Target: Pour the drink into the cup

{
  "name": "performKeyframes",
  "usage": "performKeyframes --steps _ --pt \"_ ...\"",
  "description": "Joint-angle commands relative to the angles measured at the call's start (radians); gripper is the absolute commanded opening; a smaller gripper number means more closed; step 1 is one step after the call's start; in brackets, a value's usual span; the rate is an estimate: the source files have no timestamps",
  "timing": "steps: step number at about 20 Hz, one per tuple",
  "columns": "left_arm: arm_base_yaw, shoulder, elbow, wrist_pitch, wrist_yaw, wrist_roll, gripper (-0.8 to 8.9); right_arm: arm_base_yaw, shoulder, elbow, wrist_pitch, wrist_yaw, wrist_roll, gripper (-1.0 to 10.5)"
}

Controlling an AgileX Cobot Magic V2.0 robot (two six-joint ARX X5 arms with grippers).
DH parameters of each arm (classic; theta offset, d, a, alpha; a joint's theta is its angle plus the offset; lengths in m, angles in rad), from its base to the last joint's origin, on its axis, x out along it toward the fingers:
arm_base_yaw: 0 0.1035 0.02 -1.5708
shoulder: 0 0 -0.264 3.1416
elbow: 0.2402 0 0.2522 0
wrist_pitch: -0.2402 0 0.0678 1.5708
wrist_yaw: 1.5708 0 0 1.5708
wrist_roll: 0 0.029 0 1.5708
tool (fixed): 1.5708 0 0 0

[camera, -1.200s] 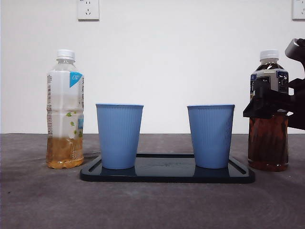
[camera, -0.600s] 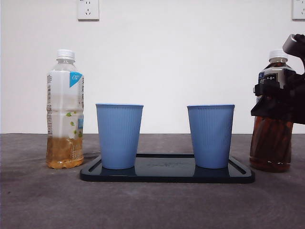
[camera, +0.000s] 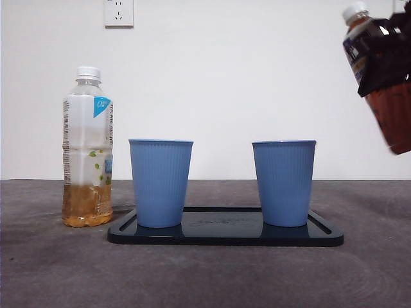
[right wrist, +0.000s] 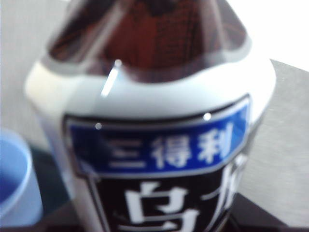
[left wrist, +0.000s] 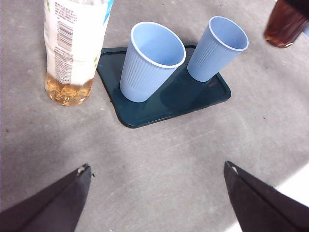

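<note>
Dark brown tea bottle (camera: 384, 77) hangs tilted in the air at the front view's upper right, above and beside the right blue cup (camera: 284, 183), clamped at its label by the right gripper (camera: 393, 64). Both blue cups, including the left cup (camera: 160, 183), stand upright on the dark tray (camera: 225, 236). Left gripper (left wrist: 157, 203) hovers with jaws spread wide, apart from the pale tea bottle (camera: 88, 147).

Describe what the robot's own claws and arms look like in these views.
The left claw shows two black, wedge-shaped jaws tapering to points, each with a small pale fleck at its tip. The right claw shows in the front view only as a dark black mass against the bottle. No cables, markings or arm links are visible.
</note>
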Motion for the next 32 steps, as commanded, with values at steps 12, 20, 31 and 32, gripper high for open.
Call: performKeyframes --steps 12,20,31,32 --pt "-0.039 0.004 0.023 0.007 0.002 0.008 4.45 0.241 0.072 0.180 -0.260 0.570 -0.716 0.8" --pt "-0.063 0.004 0.023 0.007 0.002 0.008 4.45 0.308 0.171 0.180 -0.248 0.706 -0.846 0.8" --pt "-0.082 0.003 0.023 0.006 0.002 0.008 4.46 0.333 0.226 0.180 -0.232 0.801 -0.927 0.8" --pt "-0.082 0.003 0.023 0.006 0.002 0.008 4.45 0.333 0.229 0.180 -0.233 0.801 -0.927 0.8"
